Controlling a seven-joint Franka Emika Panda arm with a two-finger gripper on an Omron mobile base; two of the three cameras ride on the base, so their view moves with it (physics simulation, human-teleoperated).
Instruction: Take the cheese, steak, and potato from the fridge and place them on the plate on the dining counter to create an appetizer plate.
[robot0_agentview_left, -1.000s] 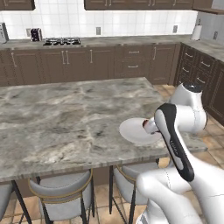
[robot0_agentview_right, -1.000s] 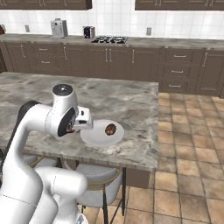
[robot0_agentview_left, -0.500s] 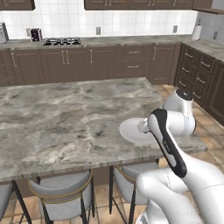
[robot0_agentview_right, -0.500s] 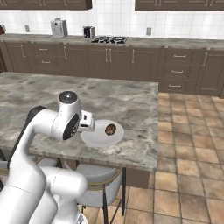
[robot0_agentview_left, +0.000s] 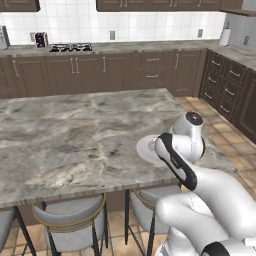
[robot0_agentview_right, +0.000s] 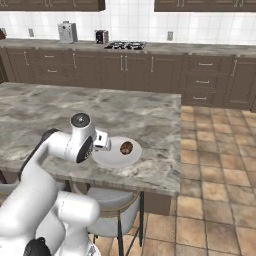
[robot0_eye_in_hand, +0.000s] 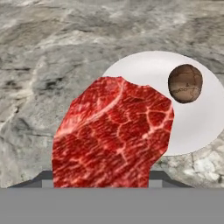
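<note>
**Steak held over the plate, potato already on it**

The landmark is the plate (robot0_agentview_right: 116, 153), a round white disc lying flat on the dining counter (robot0_agentview_right: 60, 112), close to the counter's near edge and toward its right end as the right base view shows it. In the left base view the plate (robot0_agentview_left: 148, 148) is partly covered by the white arm, with only its left portion showing beyond the arm's dark joint.

The potato (robot0_eye_in_hand: 185, 83) sits on the plate, a dark-brown mottled ball resting on the white surface toward one side rather than at the centre. In the right base view the potato (robot0_agentview_right: 126, 147) lies on the right half of the plate, touching it.

The steak (robot0_eye_in_hand: 113, 139) is a bright red marbled chunk that sits between the finger tips in the hand view, overlapping the plate's near rim and stopping just short of the potato. The gripper (robot0_eye_in_hand: 100, 179) stands partly open, its jaws spread to the width of the meat and closed against it, so it has hold of the steak. In the right base view the gripper (robot0_agentview_right: 102, 141) hangs at the plate's left edge, just above it.

Beneath the counter's near edge, below the plate, stand grey-cushioned stools (robot0_agentview_left: 70, 225).
</note>
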